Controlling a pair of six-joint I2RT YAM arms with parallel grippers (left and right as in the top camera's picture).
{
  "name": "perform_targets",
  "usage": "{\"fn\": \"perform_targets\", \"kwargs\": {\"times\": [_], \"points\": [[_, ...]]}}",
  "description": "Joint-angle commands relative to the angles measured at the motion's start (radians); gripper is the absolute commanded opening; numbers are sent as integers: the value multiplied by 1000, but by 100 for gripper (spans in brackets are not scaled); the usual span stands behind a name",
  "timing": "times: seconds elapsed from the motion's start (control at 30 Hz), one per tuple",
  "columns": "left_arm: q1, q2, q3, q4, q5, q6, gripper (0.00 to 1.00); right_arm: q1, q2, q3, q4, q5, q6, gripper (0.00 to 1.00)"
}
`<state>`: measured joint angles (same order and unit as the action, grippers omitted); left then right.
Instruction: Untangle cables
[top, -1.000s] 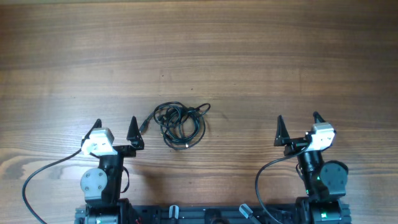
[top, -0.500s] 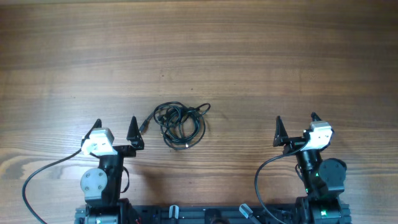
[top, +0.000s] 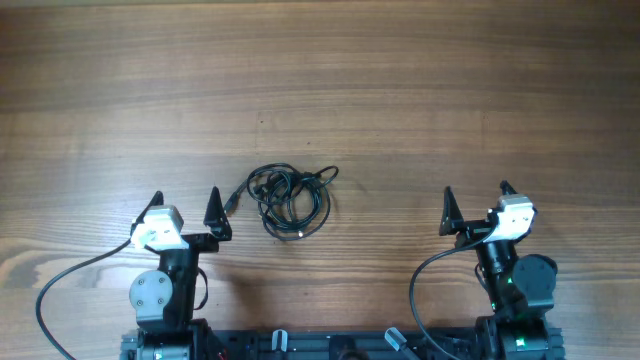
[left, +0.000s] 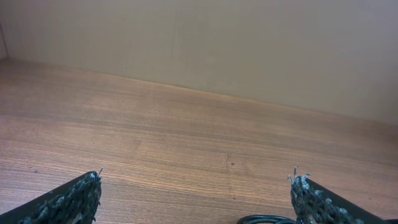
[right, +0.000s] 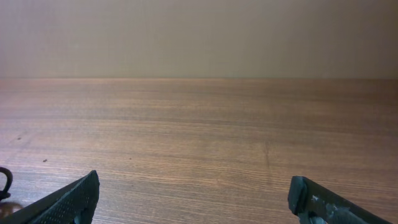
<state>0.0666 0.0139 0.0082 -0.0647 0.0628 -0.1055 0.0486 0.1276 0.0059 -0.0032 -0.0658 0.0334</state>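
Since the last frame right tool (top: 477, 190) stayed put; it and left tool (top: 185, 197) gape empty, cables (top: 290, 198) lie clumped on counter (top: 400, 80), approach step pending, likely by left tool.

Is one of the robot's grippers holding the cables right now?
No, the cables lie in a clump on the table, apart from the open left gripper and open right gripper.

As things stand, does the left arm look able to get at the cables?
Probably yes: the cables lie on the table close beside the open left fingers, only bare wood between them, and the right arm sits well off on the other side.
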Motion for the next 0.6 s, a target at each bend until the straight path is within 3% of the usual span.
{"fn": "perform_targets", "kwargs": {"times": [0.0, 0.57], "points": [[-4, 0, -3, -7, 23, 13, 100, -3, 7, -1, 4, 16, 12, 100], [-4, 0, -3, -7, 23, 13, 100, -3, 7, -1, 4, 16, 13, 100]]}}
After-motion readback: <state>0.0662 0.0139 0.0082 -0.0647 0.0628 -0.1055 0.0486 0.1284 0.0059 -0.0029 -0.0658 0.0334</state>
